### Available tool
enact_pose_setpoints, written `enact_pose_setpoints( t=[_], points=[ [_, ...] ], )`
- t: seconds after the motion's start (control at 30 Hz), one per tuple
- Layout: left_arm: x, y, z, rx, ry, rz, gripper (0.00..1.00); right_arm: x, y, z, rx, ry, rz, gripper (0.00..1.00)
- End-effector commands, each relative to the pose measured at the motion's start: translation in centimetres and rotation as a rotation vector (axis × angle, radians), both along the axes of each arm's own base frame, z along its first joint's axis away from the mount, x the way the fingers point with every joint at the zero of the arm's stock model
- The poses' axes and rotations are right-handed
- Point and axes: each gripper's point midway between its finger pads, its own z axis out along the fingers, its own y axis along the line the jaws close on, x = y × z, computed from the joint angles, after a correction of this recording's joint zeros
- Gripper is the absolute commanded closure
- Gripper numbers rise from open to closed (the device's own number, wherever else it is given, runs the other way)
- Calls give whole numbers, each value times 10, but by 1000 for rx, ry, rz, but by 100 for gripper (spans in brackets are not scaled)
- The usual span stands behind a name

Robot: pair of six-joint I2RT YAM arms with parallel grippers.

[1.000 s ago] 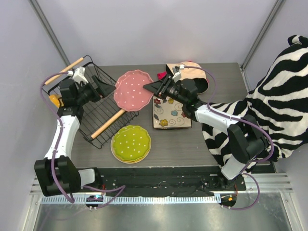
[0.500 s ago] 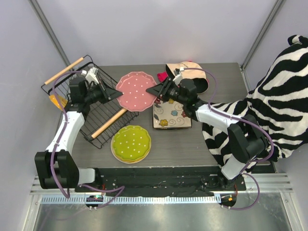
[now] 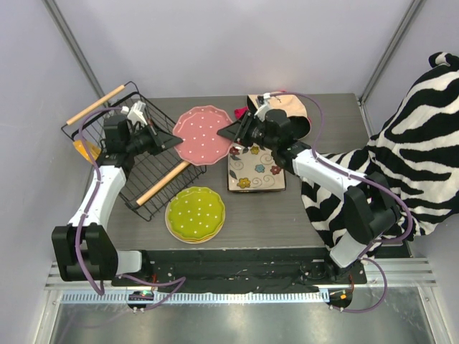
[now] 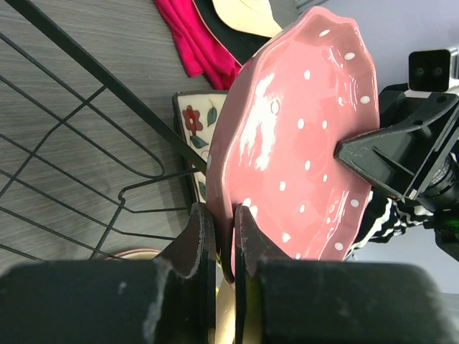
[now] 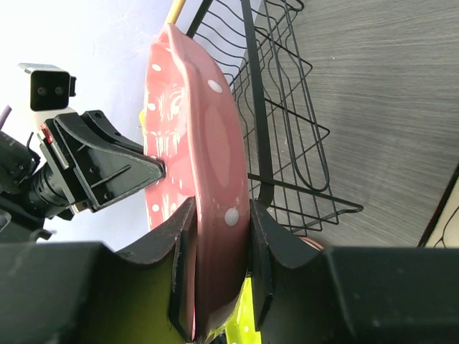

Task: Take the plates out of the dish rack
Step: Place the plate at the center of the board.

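A pink scalloped plate [image 3: 204, 134] with white dots hangs tilted above the table, between the dish rack [image 3: 143, 179] and the square flowered plate [image 3: 255, 169]. My left gripper [image 3: 177, 138] is shut on its left rim, and its fingers pinch the edge in the left wrist view [image 4: 224, 236]. My right gripper [image 3: 229, 134] is shut on the opposite rim [image 5: 215, 265]. The pink plate [image 4: 301, 143] [image 5: 208, 165] fills part of both wrist views. A green plate [image 3: 195, 212] lies on a cream-yellow one in front of the rack.
The black wire rack has one wooden handle [image 3: 97, 105] at the back and one [image 3: 161, 183] at the front. An orange edge [image 3: 82, 150] shows at the rack's left. A cream-and-black cap [image 3: 290, 109] and red cloth [image 4: 190, 43] lie behind the square plate. A zebra-striped cloth [image 3: 401, 165] hangs at the right.
My left gripper moved right from over the rack to the pink plate's left rim and shut on it. The right gripper kept its grip on the plate, which shifted slightly right.
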Motion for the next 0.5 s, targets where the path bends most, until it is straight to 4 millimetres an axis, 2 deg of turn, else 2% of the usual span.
enact_pose_setpoints(
  t=[0.0,0.07,0.13,0.27,0.4,0.47],
  points=[
    [-3,-1,18,53,-119,-28,100,5,-8,47,-14,-169,-37,99],
    [-4,-3,26,53,-140,-35,100,-1,-9,57,10,-189,-23,99],
    [-10,-15,36,58,-175,-67,100,-6,-11,67,21,-208,-19,99],
    [-22,-33,64,63,-255,-111,100,-22,-21,102,58,-264,-21,99],
    [-40,-54,82,62,-292,-158,100,-38,-30,118,70,-271,-20,99],
    [-51,-60,84,56,-298,-174,100,-44,-34,115,59,-259,-19,99]
  ],
)
